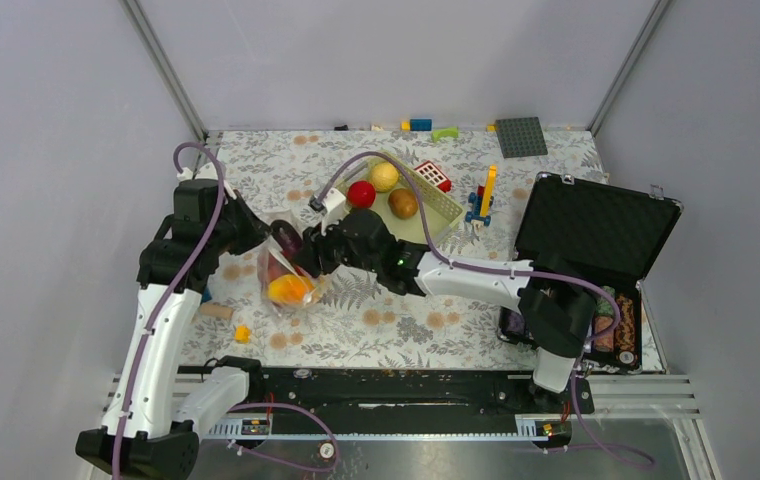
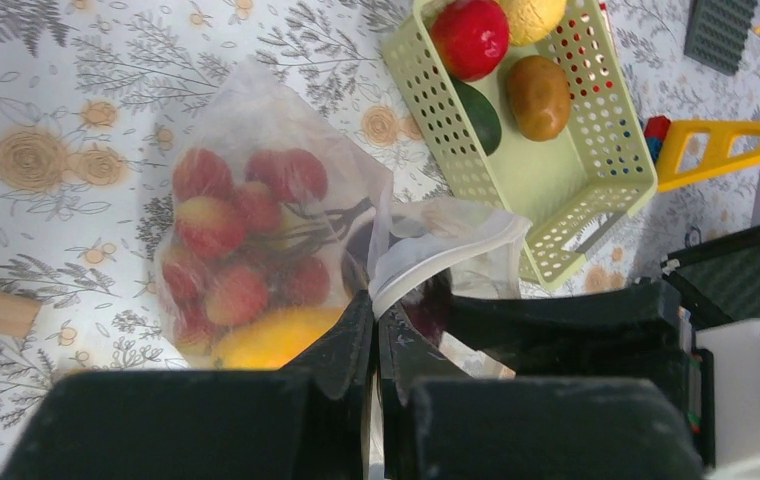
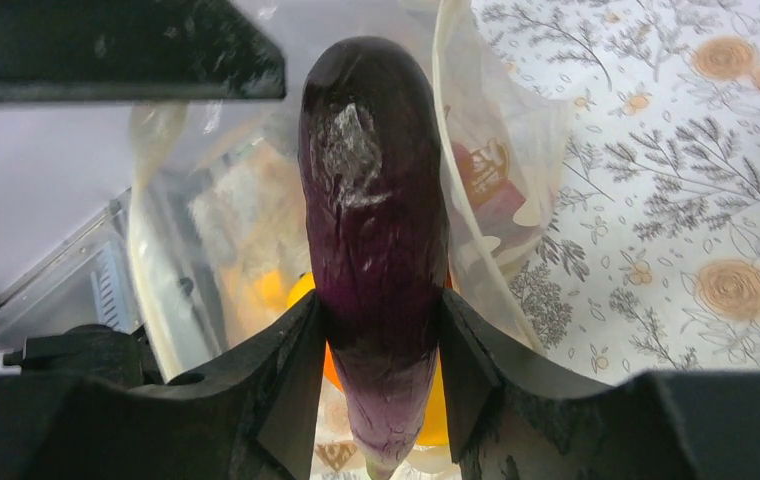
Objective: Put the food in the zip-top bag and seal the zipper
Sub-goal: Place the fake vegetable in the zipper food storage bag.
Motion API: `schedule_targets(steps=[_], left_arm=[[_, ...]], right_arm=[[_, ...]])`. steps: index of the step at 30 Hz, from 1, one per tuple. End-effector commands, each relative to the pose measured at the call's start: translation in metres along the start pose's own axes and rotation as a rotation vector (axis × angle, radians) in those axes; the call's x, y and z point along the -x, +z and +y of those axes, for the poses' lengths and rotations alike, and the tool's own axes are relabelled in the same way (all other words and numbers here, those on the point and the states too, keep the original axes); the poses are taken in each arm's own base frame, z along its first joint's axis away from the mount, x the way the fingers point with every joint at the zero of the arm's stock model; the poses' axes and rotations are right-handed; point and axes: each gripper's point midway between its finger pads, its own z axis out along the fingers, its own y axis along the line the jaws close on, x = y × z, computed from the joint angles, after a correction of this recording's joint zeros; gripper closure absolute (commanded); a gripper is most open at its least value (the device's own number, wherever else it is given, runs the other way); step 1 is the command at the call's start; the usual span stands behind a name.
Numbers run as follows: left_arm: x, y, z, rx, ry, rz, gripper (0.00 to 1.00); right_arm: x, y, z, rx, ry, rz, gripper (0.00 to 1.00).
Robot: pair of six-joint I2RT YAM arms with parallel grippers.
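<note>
Right wrist view only: 1 purple eggplant (image 3: pixel 374 250), right pincer (image 3: pixel 378 335) part-open and clamped round it, tip at the open mouth of the bag (image 3: pixel 501 120). Left wrist view only: left pincer (image 2: pixel 376 320) pinched tight on the bag's mouth edge; bag held up over desk (image 2: pixel 56 80), holding a red cluster (image 2: pixel 246 230), count unclear, and 1 yellow-orange piece (image 2: pixel 271 340); basket (image 2: pixel 596 215) beside it, 4 fruits (image 2: pixel 469 35): red, yellow, brown, dark green

— The bag (image 1: pixel 291 280) is held up left of centre over the table (image 1: pixel 376 320), food (image 2: pixel 246 260) inside it.
— And the basket (image 2: pixel 426 90) sits behind it to the right, holding more; the case (image 1: pixel 596 230) is far right.
— At the bag's mouth, the eggplant (image 3: pixel 366 180) — between the right gripper's (image 3: pixel 378 300) fingers.
</note>
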Motion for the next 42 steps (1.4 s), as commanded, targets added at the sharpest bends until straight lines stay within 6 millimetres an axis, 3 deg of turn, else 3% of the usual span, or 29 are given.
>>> schedule_targets(steps=[1, 7, 13, 18, 23, 26, 33, 42], left_arm=[[0.012, -0.006, -0.026, -0.144, 0.030, -0.048, 1.00], [0.009, -0.011, -0.039, -0.227, 0.050, -0.043, 1.00], [0.007, -0.015, -0.046, -0.275, 0.059, -0.038, 1.00], [0.009, -0.011, -0.041, -0.239, 0.037, -0.050, 1.00], [0.011, -0.007, -0.033, -0.189, 0.022, -0.057, 1.00], [0.012, -0.006, -0.030, -0.168, 0.017, -0.060, 1.00], [0.014, -0.005, -0.026, -0.146, 0.014, -0.069, 1.00], [0.014, -0.005, -0.024, -0.137, 0.013, -0.069, 1.00]], right_arm=[[-0.001, 0.001, -0.009, -0.119, 0.042, 0.111, 0.84], [-0.023, -0.006, -0.043, -0.371, 0.126, 0.238, 0.78], [-0.029, -0.003, -0.052, -0.442, 0.176, 0.244, 0.62], [-0.015, -0.008, -0.047, -0.409, 0.126, 0.227, 0.31], [0.013, -0.024, -0.028, -0.304, 0.041, 0.174, 0.19], [0.033, -0.039, -0.011, -0.213, -0.005, 0.116, 0.02], [0.076, -0.075, 0.015, -0.088, -0.080, -0.034, 0.00], [0.107, -0.110, -0.014, -0.161, -0.040, -0.143, 0.00]])
